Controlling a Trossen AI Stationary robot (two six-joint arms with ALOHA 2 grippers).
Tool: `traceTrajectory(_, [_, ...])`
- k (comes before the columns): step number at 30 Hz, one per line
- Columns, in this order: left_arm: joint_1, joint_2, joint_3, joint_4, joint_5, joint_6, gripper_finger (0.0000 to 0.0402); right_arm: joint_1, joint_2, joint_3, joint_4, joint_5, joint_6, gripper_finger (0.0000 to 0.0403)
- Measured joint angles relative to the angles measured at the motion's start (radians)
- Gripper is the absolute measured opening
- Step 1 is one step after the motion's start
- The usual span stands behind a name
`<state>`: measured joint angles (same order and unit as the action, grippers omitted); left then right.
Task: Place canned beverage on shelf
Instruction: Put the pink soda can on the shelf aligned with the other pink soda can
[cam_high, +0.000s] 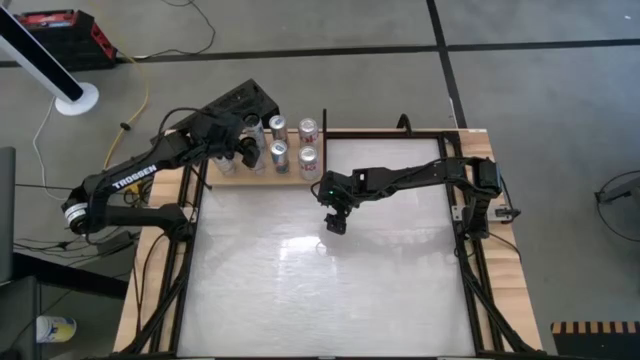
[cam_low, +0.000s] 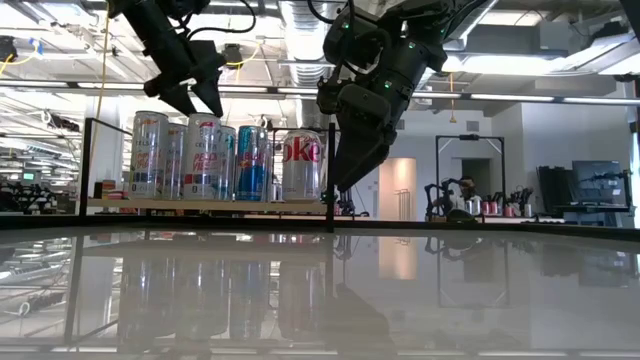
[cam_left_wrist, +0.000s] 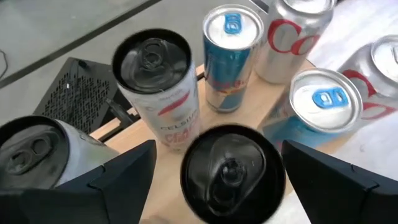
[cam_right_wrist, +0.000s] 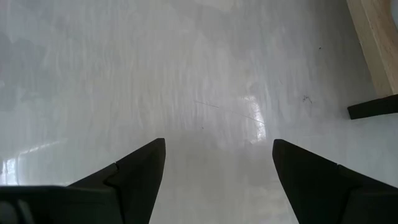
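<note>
My left gripper (cam_left_wrist: 214, 180) hangs spread wide over a black-topped can (cam_left_wrist: 231, 171) standing on the shelf (cam_high: 262, 178) among the other cans (cam_low: 225, 157), not touching it. My right gripper (cam_right_wrist: 217, 180) is open too, above the bare table (cam_high: 320, 290).

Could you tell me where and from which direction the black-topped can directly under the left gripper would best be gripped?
Probably from straight above, fingers closing on the round side wall just below the rim. The black-topped can stands upright on the shelf between the open fingers of the left gripper. Neighbouring cans crowd it, the second black-topped can and the blue-tab can, so a sideways approach looks blocked.
</note>
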<state>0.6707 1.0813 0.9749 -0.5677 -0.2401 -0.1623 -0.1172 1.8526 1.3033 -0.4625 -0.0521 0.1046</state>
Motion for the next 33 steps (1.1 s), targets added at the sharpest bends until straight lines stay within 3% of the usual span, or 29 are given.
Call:
traceTrajectory(22, [-0.039,0.06,0.0,0.006,-0.008,0.038,0.0326,0.025,0.0,0.0,0.0,0.0,0.0,0.032])
traceTrajectory(31, [-0.039,0.06,0.0,-0.008,-0.004,0.101,0.0239,0.012,0.0,0.0,0.002,0.0,-0.005,0.032])
traceTrajectory(33, [-0.039,0.06,0.0,-0.007,0.008,0.13,0.0237,0.01,0.0,0.0,0.002,0.0,-0.005,0.032])
